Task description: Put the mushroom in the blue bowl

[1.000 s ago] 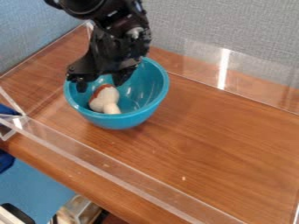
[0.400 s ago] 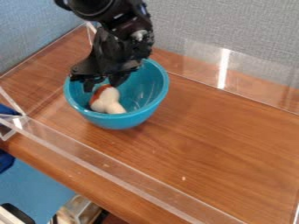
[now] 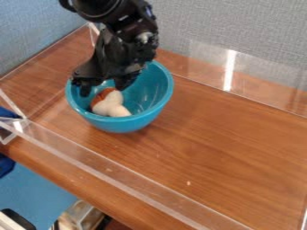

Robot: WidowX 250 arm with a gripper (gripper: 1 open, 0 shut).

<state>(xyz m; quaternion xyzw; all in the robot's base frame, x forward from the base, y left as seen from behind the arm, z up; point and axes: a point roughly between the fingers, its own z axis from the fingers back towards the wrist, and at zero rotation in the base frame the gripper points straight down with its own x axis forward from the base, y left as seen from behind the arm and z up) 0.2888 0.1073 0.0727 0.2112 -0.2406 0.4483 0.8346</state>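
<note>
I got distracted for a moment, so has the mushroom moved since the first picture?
Yes, slightly: the mushroom sits a little further right in the view, measured against the rim of the blue bowl.

views: 1 | from: above the tabletop, off to one side | facing: obliquely down | framing: arm's lower end, bowl (image 3: 142,117), walls

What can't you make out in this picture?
- Fingertips of the gripper: dark and blurred against the blue bowl in the camera view.
- Bowl's back left rim: hidden behind the gripper.
- Blue item, left: cut off by the edge.
</note>
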